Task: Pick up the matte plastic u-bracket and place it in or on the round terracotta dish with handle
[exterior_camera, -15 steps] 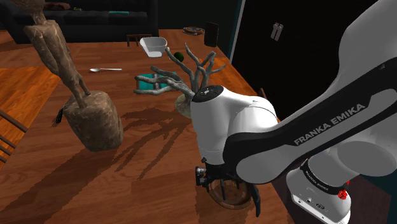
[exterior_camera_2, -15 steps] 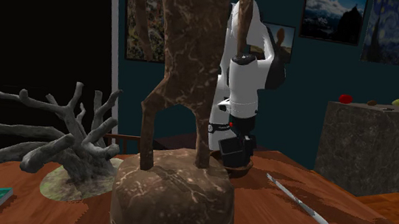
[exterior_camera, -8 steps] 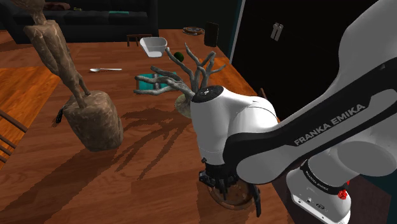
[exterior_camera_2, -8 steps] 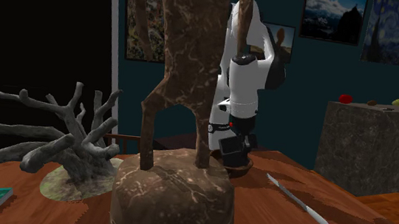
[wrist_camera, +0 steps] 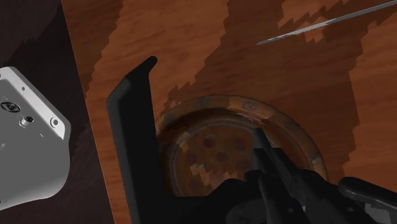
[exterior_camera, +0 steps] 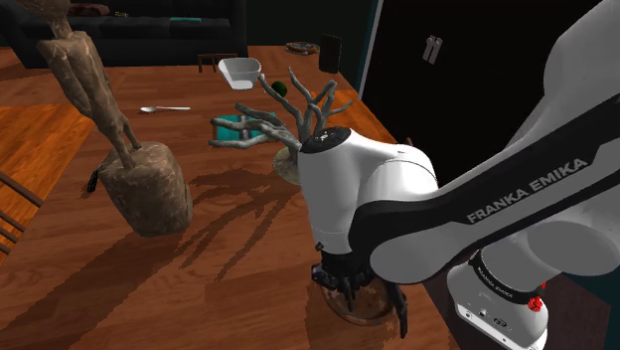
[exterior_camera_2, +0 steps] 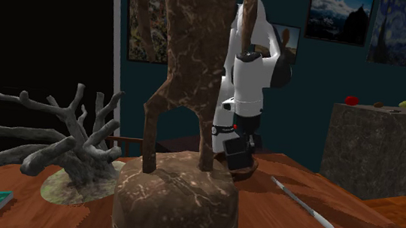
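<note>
A round brown terracotta dish (wrist_camera: 294,129) lies on the wooden table right under my hand, close to the stand. My gripper (wrist_camera: 264,151) hangs just over the dish's inside, its fingers drawn together on a thin part of the black U-bracket (wrist_camera: 130,133). One long leg of the bracket juts out past the dish's rim on the stand's side. In the shoulder view the gripper (exterior_camera: 348,284) sits low over the dish (exterior_camera: 364,312), half hidden by my white forearm, and the bracket's leg (exterior_camera: 402,316) shows beside it. The second exterior view has the gripper (exterior_camera_2: 236,162) behind the brown statue.
A silver knife (wrist_camera: 324,23) lies on the table beyond the dish. A tall brown statue on a rock base (exterior_camera: 144,187) and a grey branch sculpture (exterior_camera: 288,119) stand farther out. My stand (wrist_camera: 28,133) and the table's edge are close by.
The fingers have gone from wide apart to shut. The hand has risen a little from the dish. The dish and the bracket's outer leg stay where they were.
</note>
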Motion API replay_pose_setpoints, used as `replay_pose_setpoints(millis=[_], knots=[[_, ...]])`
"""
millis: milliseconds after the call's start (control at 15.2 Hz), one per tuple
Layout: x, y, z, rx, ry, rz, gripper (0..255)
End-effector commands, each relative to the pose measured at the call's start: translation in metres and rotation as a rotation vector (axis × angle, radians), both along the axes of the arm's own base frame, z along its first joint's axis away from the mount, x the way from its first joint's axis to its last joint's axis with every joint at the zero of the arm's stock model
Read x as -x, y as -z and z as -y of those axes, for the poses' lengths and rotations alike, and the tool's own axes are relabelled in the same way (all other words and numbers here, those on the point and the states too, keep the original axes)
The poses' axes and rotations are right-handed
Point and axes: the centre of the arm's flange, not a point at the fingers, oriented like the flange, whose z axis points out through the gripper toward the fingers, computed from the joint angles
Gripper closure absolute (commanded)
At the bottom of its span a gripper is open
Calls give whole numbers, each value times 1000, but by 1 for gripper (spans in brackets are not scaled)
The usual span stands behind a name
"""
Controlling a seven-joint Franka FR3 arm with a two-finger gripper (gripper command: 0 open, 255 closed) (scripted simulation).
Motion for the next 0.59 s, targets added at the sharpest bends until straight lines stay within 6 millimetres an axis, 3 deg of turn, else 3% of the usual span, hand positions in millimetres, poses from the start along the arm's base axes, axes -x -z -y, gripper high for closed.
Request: replay_pose_setpoints(millis=[0, 528], knots=[[0, -10, 0, 1, 0, -1, 255], [0, -53, 0, 1, 0, -1, 255]])
